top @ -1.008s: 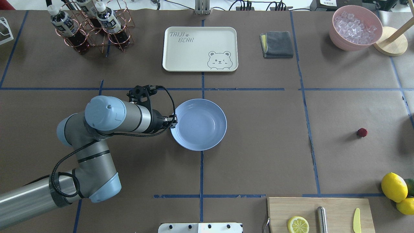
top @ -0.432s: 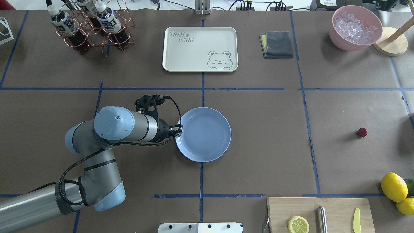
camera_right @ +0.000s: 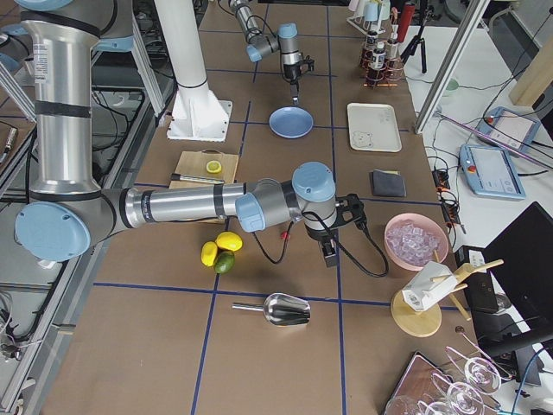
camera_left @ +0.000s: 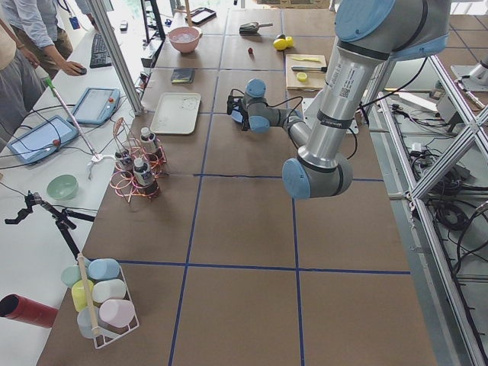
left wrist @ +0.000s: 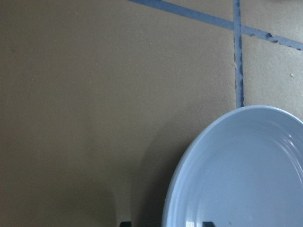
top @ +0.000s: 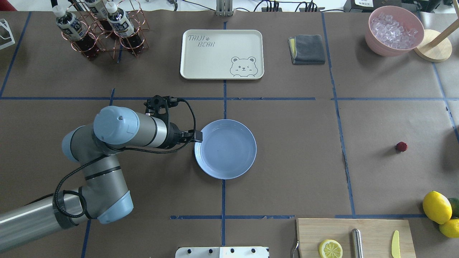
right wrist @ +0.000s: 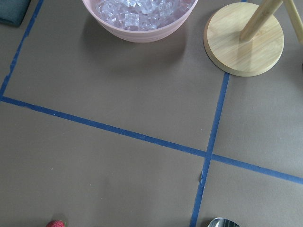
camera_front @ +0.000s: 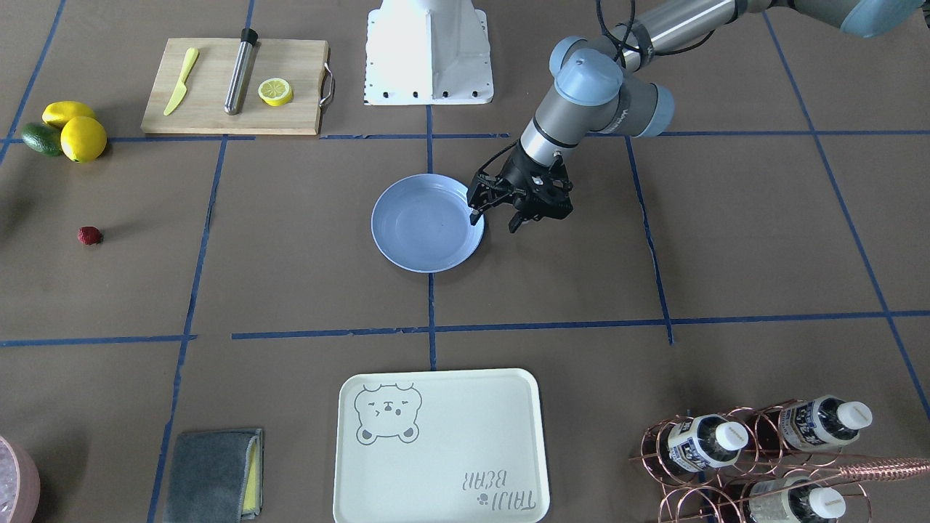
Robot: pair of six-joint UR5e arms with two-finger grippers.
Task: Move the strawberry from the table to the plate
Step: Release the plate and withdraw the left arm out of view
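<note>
— Where's the strawberry (top: 401, 146)?
— On the table (top: 294, 161), well apart from the plate (top: 225, 148) and nearer the lemons (top: 436, 207).
— The left gripper (camera_front: 495, 220)?
— Jaws apart, one on each side of the plate's rim, holding nothing. The plate lies flat.
— The right gripper (camera_right: 328, 253)?
— Above the table near the strawberry; whether its jaws are apart or closed, I cannot tell.

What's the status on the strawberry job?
Left gripper open, astride the plate rim, plate flat. Right gripper: open or shut, can't tell. Strawberry on the table, far from the plate, ungrasped. Nothing lying between them.
</note>
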